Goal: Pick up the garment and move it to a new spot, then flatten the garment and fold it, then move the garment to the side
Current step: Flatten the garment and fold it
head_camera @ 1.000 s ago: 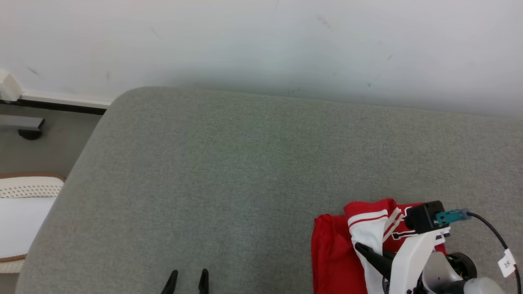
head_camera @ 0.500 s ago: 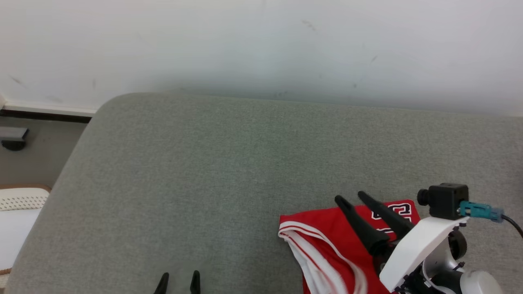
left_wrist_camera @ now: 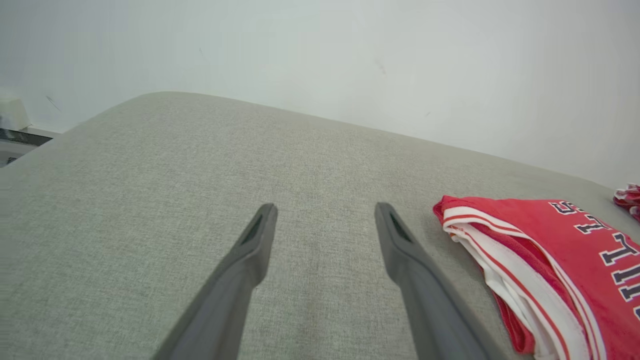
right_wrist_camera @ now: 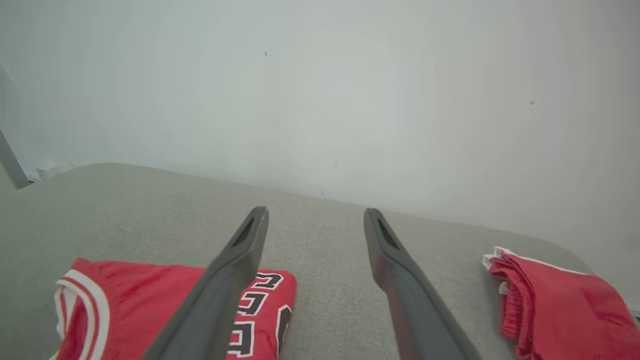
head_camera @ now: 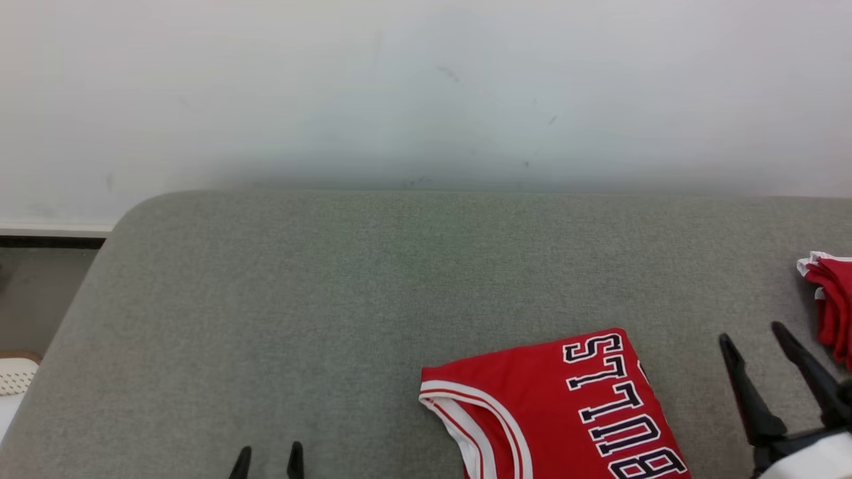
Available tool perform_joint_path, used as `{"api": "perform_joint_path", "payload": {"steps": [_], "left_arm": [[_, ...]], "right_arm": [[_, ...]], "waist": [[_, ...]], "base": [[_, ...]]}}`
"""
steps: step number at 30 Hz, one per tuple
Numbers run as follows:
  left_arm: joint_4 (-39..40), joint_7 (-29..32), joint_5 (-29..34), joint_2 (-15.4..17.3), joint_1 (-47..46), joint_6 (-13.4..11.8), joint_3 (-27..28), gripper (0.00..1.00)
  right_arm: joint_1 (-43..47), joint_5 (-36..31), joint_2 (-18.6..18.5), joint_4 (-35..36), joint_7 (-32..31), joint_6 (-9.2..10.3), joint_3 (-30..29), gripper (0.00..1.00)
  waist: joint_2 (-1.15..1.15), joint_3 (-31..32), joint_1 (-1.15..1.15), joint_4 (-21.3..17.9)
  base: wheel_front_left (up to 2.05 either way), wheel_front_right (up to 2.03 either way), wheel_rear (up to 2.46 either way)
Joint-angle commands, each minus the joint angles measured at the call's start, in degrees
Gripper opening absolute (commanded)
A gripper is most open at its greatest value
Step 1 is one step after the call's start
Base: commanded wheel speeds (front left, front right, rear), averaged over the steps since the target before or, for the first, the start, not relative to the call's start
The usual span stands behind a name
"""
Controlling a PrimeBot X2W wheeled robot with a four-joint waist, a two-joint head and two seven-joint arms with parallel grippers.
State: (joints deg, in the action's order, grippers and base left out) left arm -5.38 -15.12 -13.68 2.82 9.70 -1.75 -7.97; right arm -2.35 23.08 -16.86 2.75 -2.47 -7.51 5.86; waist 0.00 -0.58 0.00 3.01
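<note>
The folded red basketball jersey with white trim and dark block lettering (head_camera: 566,406) is lying flat on the grey-green fabric cushion (head_camera: 333,299), down in the near-right part of the head view. Its near end is cut off by the bottom of the picture. Its long axis runs near-to-far, leaning a bit left at the far end, and the lettering reads along that same line. The white-trimmed curved opening faces left, toward the left gripper (head_camera: 268,458).

Both grippers are wide open and holding nothing. The left one hovers over bare cushion, well apart from the jersey. The right gripper (head_camera: 752,336) sits just to the jersey's right with a strip of cushion showing between them. It's between the jersey and a second bunched red garment with white edging (head_camera: 829,299) over at the right edge.

Loads of free cushion to the left of the jersey and beyond it, right up to the far edge along the white wall (head_camera: 426,86). The cushion's far-left corner is rounded. A scrap of something white with holes (head_camera: 14,374) pokes in past the left side, but I can't tell what it is.
</note>
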Motion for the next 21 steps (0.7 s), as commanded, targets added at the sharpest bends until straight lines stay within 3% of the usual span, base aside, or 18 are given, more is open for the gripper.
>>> {"api": "perform_joint_path", "payload": {"steps": [1, 8, 12, 21], "left_arm": [[0.17, 0.01, 0.99, 0.18, 0.78, 0.27, 0.28, 1.00], [1.13, 0.01, 1.20, 0.18, 1.75, 0.54, 1.26, 1.00], [1.50, 0.01, 1.66, 0.18, 2.52, 1.08, 1.44, 1.00], [1.41, 0.01, 1.17, 0.18, 2.68, 2.11, 1.31, 1.00]], "right_arm": [[1.50, -1.80, -1.14, -1.74, 2.83, 0.06, -1.11, 1.00], [5.86, -4.74, -3.45, -11.46, 15.95, 0.08, -2.30, 1.00], [7.18, -4.57, -2.52, -15.61, 17.60, 0.08, -1.87, 1.00], [10.66, -5.99, 3.14, -14.52, 17.62, 0.08, -3.08, 1.00]], "waist": [[0.00, 0.58, 0.00, -0.51], [0.00, 2.38, 0.00, -1.14], [0.00, 3.30, 0.00, -1.35], [0.00, 4.21, 0.00, -1.48]], "base": [[0.00, 0.00, 0.00], [0.00, 0.00, 0.00], [0.00, 0.00, 0.00], [0.00, 0.00, 0.00]]}}
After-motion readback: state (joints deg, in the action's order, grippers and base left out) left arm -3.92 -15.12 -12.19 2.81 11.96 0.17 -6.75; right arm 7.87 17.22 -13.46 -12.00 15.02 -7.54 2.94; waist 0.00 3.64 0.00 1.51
